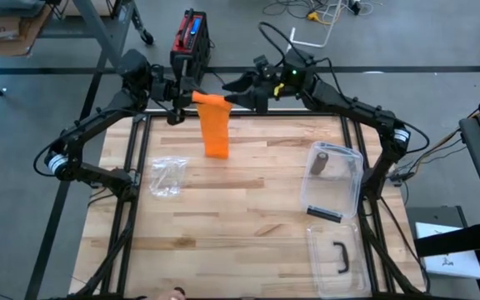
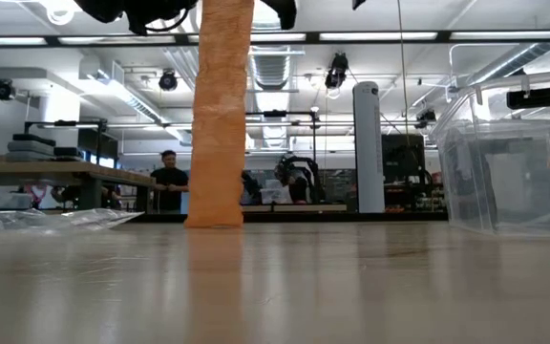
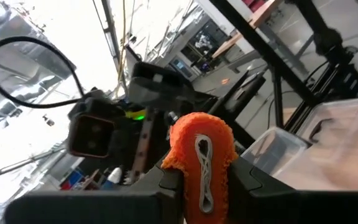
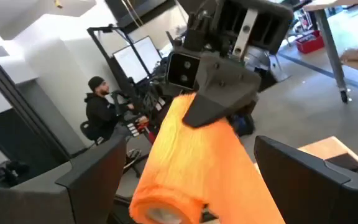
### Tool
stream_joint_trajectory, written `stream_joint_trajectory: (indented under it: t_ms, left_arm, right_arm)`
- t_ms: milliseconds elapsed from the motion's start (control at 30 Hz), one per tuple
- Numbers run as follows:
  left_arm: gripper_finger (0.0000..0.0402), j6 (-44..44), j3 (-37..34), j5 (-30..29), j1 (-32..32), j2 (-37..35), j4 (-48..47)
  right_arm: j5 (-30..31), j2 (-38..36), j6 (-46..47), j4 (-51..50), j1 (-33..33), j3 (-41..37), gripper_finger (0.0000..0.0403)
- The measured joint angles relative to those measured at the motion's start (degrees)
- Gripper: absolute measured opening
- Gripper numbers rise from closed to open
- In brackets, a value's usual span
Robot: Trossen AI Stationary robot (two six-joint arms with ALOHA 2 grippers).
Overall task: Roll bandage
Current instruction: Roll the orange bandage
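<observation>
Left gripper [image 1: 192, 96], top centre, jaws clamped on orange bandage [image 1: 215, 129], letting it hang for rolling; right gripper [image 1: 236, 92] jaws wide, empty.

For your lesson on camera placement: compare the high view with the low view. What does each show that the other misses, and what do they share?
Only the high view shows the left end effector gripping the orange bandage by its top, the open right end effector beside it, and the wooden table laid out whole. Only the low view shows the bandage's end reaching the tabletop and a person behind. Both show the clear container.
</observation>
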Motion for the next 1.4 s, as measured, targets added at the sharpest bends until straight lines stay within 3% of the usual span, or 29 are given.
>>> stream_joint_trajectory:
  t_ms: [367, 933, 1400]
  left_arm:
    - [0.0048, 10.6, 0.0, 1.1, 0.7, 0.0, -3.0]
    - [0.0048, 13.3, 0.0, 4.1, 1.2, -0.2, -6.9]
    - [0.0048, 17.0, 0.0, 4.1, 3.4, -0.2, -10.7]
  right_arm:
    - [0.7, 0.9, 6.8, -0.2, 1.4, -0.1, 0.0348]
    - [0.4, 4.0, 12.7, 0.2, 2.5, -0.2, 0.0346]
    - [0.0, 4.2, 14.3, -0.3, 3.1, -0.2, 0.0239]
